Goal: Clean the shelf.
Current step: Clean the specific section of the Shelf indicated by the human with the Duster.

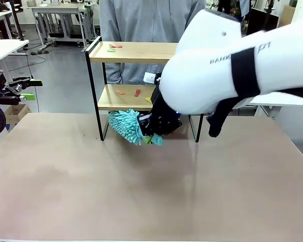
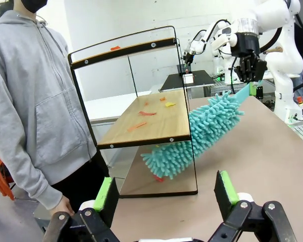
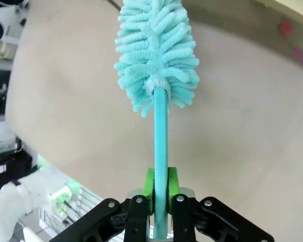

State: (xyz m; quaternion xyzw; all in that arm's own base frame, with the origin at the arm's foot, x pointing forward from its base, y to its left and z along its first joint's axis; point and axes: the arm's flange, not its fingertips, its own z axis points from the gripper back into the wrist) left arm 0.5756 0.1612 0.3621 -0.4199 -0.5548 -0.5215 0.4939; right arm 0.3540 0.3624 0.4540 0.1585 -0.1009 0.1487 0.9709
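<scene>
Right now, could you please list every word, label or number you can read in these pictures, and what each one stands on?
"ANKA", roughly: dark letters on the right arm, partly hidden.
White tag on the person's grey top: too small to read.
White card on the far black table: too blurred to read.

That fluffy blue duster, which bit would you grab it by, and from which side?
By the thin straight handle, from the bare end opposite the fluffy head. The stick looks slim and stiff, fitting between two pads; the head is soft and must stay free to sweep. The right pincer grips it so.
</scene>
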